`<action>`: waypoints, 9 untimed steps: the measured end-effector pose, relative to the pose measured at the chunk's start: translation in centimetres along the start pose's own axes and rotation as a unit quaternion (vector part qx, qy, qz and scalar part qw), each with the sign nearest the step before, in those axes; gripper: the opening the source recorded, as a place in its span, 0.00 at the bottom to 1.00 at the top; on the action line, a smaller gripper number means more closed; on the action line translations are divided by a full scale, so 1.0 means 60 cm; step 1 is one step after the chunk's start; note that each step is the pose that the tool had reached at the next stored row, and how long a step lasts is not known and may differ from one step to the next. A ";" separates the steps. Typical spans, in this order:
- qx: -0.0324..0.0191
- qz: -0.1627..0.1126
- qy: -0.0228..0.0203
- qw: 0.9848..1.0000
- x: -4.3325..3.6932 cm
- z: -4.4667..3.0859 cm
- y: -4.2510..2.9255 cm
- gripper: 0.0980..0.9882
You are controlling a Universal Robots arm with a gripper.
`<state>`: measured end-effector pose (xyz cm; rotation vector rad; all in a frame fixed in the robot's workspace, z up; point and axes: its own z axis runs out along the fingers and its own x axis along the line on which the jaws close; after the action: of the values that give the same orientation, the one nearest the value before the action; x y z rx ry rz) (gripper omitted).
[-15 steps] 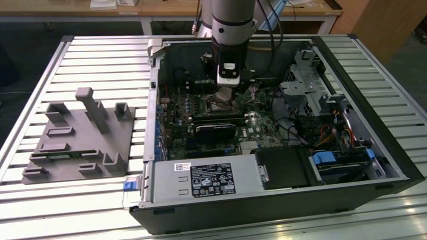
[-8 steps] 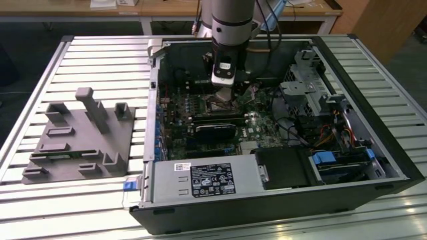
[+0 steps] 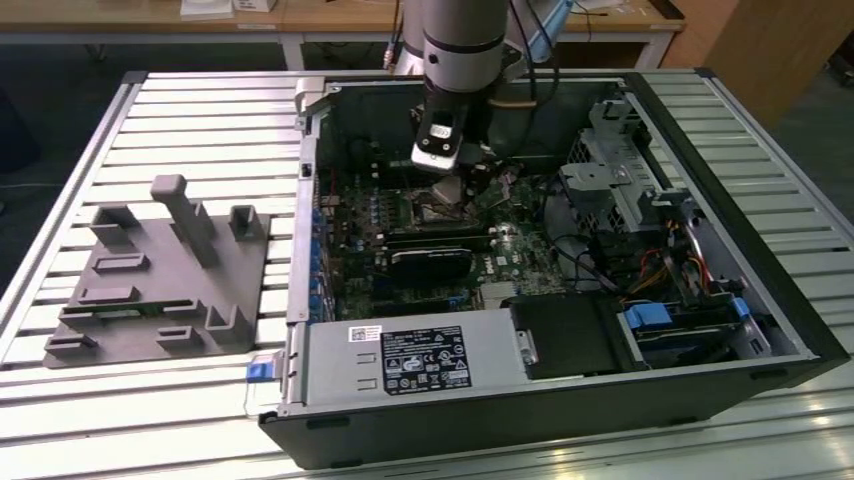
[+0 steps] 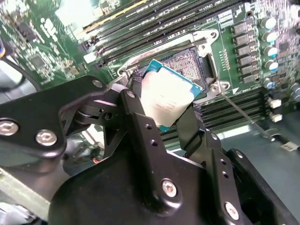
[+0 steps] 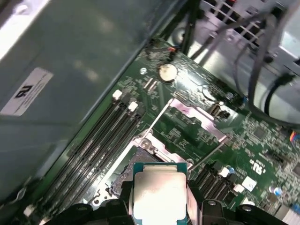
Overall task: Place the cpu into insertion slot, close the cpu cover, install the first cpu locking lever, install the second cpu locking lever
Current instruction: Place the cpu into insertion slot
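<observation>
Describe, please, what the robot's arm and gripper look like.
The arm is a smooth silver-grey cylinder with black cables running alongside. The gripper is matte black: angular linkage plates joined by silver hex-socket screws, with slim jaws drilled with rows of small holes.

We see a big black computer case (image 3: 534, 430) lying open on a table of grey metal slats (image 3: 200, 120). It fills the middle and right of the frame. A silver robot arm (image 3: 461, 40) points down from the top middle. Its gripper (image 3: 451, 188) hangs low inside the case, over the green motherboard (image 3: 514, 250). Just under the gripper in the frame sits the insertion slot (image 3: 434, 212), a small dark square. A grey power supply (image 3: 400, 355) with a sticker lies along the lower edge of the case. At the left of the frame a grey plastic holder (image 3: 160, 270) with upright posts rests on the slats. A blue part (image 3: 661, 322) shows at the lower right, inside the case.
</observation>
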<state>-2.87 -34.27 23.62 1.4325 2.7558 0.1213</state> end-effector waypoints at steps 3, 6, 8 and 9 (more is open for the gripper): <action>0.000 0.027 -0.002 1.000 0.000 0.001 0.000 0.49; 0.000 0.055 -0.005 0.999 0.000 0.003 0.000 0.49; 0.000 0.072 -0.006 0.997 0.000 0.003 0.000 0.49; 0.000 0.081 -0.007 0.997 0.000 0.004 0.000 0.49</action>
<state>-2.87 -34.27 23.39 1.6493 2.6245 0.1161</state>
